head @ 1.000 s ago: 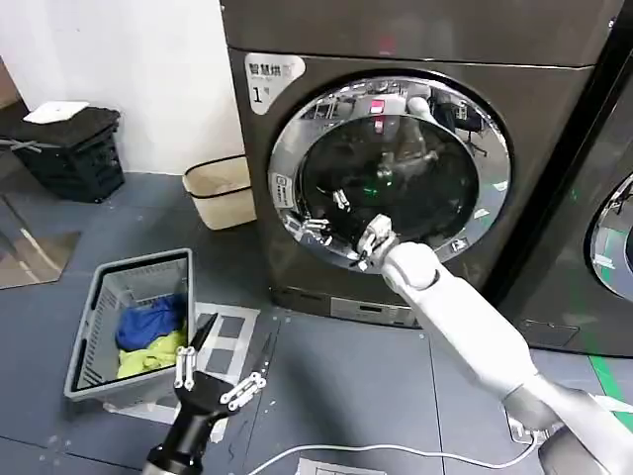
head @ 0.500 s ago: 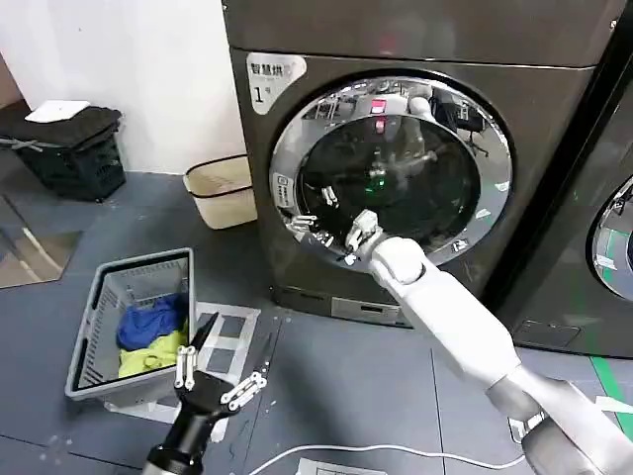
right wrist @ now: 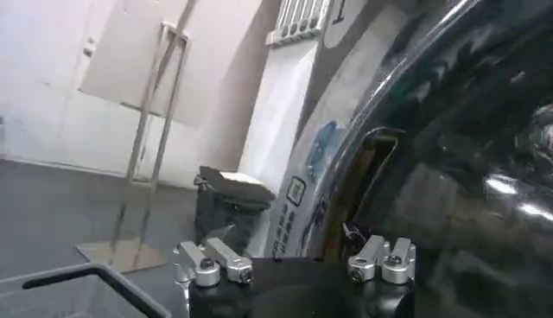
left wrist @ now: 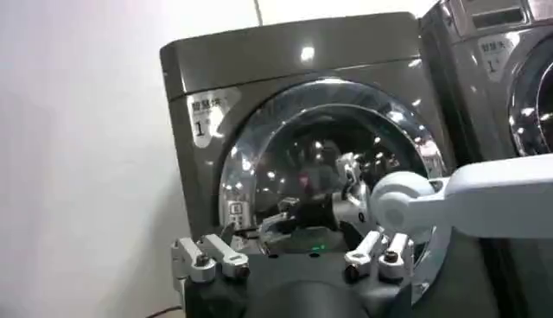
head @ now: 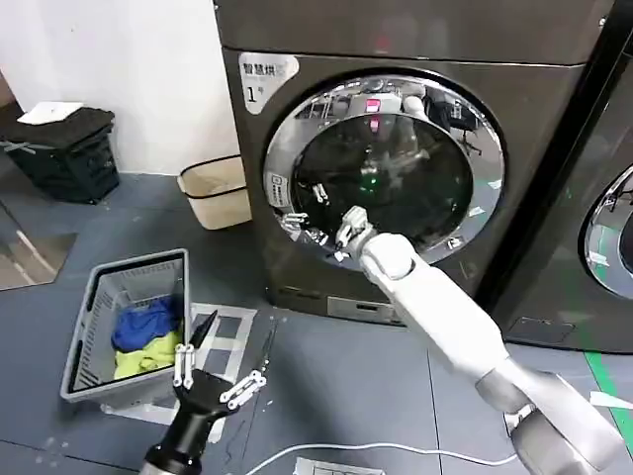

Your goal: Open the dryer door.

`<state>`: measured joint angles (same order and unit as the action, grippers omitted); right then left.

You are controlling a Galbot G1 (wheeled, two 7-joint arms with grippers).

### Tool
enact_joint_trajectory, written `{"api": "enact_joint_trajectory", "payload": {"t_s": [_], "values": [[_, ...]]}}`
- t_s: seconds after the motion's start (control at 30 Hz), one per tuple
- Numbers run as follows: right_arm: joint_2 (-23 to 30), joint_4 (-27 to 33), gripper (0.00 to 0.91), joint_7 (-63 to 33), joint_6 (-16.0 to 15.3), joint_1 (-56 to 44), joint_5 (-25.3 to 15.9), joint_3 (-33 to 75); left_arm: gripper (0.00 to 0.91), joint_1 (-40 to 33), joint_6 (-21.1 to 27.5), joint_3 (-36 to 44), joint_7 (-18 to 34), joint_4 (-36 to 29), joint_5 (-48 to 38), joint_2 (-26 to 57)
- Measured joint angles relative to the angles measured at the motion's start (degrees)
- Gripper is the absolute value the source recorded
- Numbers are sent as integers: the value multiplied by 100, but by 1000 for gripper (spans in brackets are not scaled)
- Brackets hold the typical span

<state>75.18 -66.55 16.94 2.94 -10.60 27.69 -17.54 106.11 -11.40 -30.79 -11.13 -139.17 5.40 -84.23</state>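
Head view: dryer [head: 554, 148], dark grey, marked with a "1" sticker [head: 259, 79] at the upper left of its front; a second machine [head: 593, 247] stands just beside it on the right, partly seen.

Dryer door [head: 465, 213]: large, round, chrome ring around dark glass, set in the dryer's front. In the right wrist view a narrow dark gap [right wrist: 367, 173] shows along the door's [right wrist: 467, 155] edge beside the label; how far it stands off the front cannot be told.

Floor [head: 336, 386]: grey, bare in front of the dryer between the basket and the right arm.

Laundry basket [head: 94, 327]: grey, on the floor to the left, holding blue and yellow cloth; well apart from the door.

Bin [head: 220, 193]: beige, against the wall just left of the dryer.

Right tool [head: 341, 233]: at the door's lower left rim, fingers parted, holding nothing that can be made out; contact with the rim cannot be told.

Left tool [head: 218, 371]: well up off the floor, pointing level toward the dryer, fingers spread, empty.
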Motion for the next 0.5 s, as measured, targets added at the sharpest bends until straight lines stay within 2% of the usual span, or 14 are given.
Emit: {"api": "enact_joint_trajectory", "payload": {"t_s": [0.2, 0.5], "values": [[-75, -67, 907, 376, 58, 8, 93, -66, 907, -3, -1, -19, 0, 0, -23, 14], [-315, -318, 907, 1048, 204, -28, 518, -184, 907, -42, 19, -71, -6, 17, -77, 18]]}}
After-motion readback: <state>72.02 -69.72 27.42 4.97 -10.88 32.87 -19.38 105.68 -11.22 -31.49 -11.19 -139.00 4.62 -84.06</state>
